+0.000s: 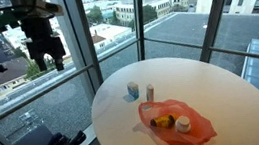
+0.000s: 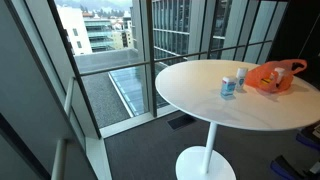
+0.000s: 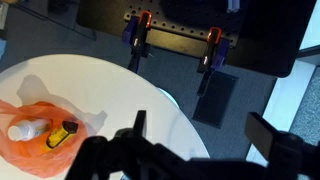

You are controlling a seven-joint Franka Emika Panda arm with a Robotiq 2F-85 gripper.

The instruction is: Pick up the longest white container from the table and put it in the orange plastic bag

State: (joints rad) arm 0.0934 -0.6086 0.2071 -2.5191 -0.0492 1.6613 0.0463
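Wrist view has the tool (image 3: 198, 122) with its fingers spread wide and nothing between them. It hangs high beyond the desk (image 3: 110, 90) edge, likely poised for an approach. In an exterior view the longest white container (image 1: 150, 92) stands upright on the desk, just beside the orange plastic bag (image 1: 180, 123). The bag sits propped open, so the carry should be short.

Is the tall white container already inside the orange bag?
No, the tall white container stands upright on the table, next to the orange bag rather than in it.
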